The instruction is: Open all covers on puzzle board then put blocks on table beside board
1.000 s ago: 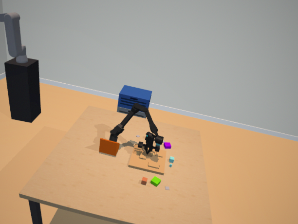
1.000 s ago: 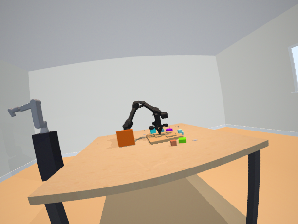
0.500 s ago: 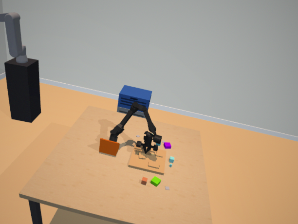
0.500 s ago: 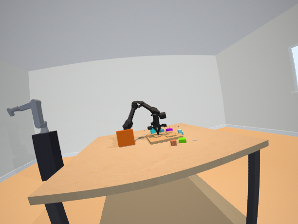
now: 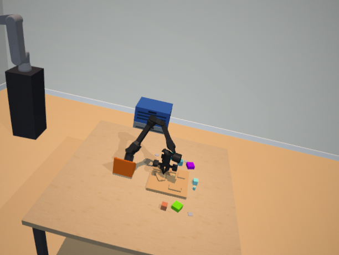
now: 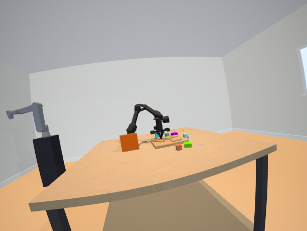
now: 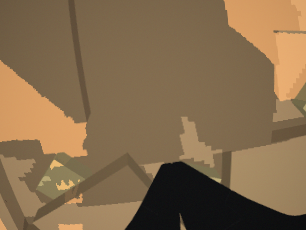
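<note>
Your end effector was fully closed, fingers together and gripping nothing; it pointed down over the eleven o'clock part of the puzzle board, which lay on your tabletop (whether it touched, you couldn't tell from here).

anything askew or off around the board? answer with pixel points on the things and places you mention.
No damage or spill visible. On the puzzle board point(image 5: 166, 190) point(image 6: 160, 146), one cover point(image 5: 160, 177) sits at an angle to the board's edges, near the shut gripper point(image 5: 163, 173) point(image 6: 161, 138); could just be a swivelling one, part-turned.
</note>
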